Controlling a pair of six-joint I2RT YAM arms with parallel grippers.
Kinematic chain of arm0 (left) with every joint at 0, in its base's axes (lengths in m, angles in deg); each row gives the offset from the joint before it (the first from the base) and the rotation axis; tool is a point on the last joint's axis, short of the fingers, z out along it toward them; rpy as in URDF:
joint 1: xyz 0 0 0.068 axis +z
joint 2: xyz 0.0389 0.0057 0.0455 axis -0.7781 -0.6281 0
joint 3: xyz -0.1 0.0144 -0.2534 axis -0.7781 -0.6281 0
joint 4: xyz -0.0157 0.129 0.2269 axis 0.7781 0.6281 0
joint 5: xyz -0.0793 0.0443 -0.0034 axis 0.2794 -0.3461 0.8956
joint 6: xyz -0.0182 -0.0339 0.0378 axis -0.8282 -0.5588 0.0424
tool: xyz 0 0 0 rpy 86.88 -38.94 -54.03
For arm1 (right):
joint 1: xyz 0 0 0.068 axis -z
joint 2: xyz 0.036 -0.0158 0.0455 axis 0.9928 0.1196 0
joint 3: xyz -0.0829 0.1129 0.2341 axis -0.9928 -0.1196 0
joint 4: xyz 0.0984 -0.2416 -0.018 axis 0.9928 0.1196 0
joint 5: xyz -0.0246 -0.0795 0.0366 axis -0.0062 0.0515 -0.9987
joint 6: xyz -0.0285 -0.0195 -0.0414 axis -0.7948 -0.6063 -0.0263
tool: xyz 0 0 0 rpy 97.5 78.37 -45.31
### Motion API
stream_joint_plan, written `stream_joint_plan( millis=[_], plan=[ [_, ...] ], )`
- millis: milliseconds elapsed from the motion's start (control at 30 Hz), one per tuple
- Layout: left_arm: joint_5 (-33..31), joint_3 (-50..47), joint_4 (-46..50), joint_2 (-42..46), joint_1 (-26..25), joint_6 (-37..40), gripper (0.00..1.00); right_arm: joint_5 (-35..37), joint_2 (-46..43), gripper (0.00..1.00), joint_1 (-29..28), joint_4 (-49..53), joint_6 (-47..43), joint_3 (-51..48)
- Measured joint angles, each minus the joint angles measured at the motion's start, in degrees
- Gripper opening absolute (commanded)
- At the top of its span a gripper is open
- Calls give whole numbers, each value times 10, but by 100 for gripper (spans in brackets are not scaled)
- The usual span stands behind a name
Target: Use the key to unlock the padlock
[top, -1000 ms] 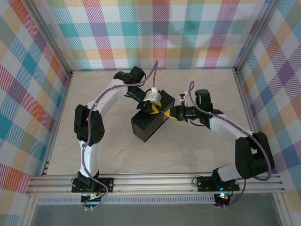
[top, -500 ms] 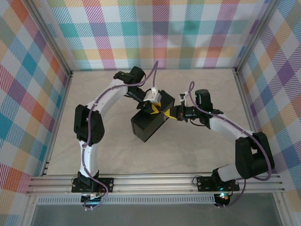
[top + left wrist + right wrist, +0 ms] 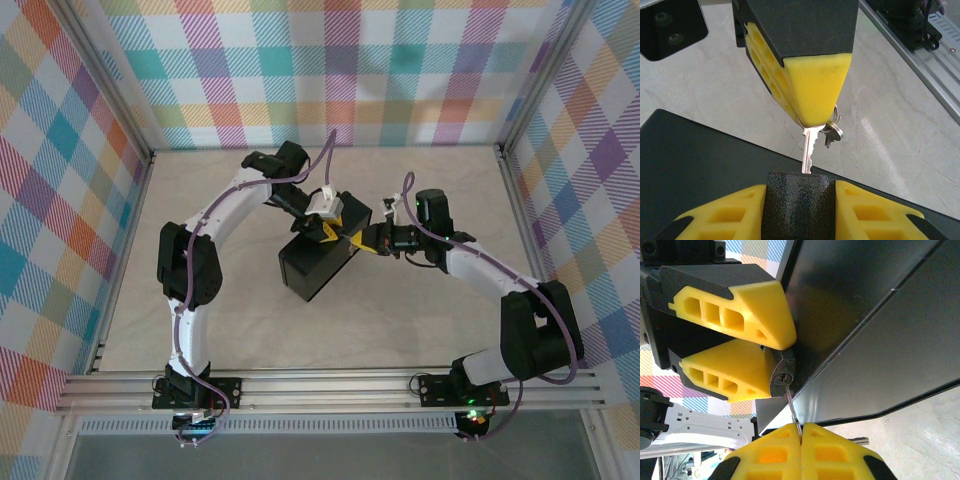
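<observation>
Both arms bent inward, wrists meeting at centre of top view. There left gripper (image 3: 328, 233) clamps padlock (image 3: 799, 202); right gripper (image 3: 356, 243), fingers pinched together, holds key (image 3: 808, 147).

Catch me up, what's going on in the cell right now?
Two arms are working a key into a padlock. The left claw grips the padlock by its body, beside the edge of the black box. The right claw is shut on the key, whose tip is at the keyhole with most of the blade outside. Whether the lock has opened can't be seen.
</observation>
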Motion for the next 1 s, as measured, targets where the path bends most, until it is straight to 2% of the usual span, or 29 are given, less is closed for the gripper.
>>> stream_joint_plan(
  millis=[1000],
  plan=[
    [1, 0, 0, 0, 1, -3, 32, 2, 10, 2, -5, -12, 12, 10]
  ],
)
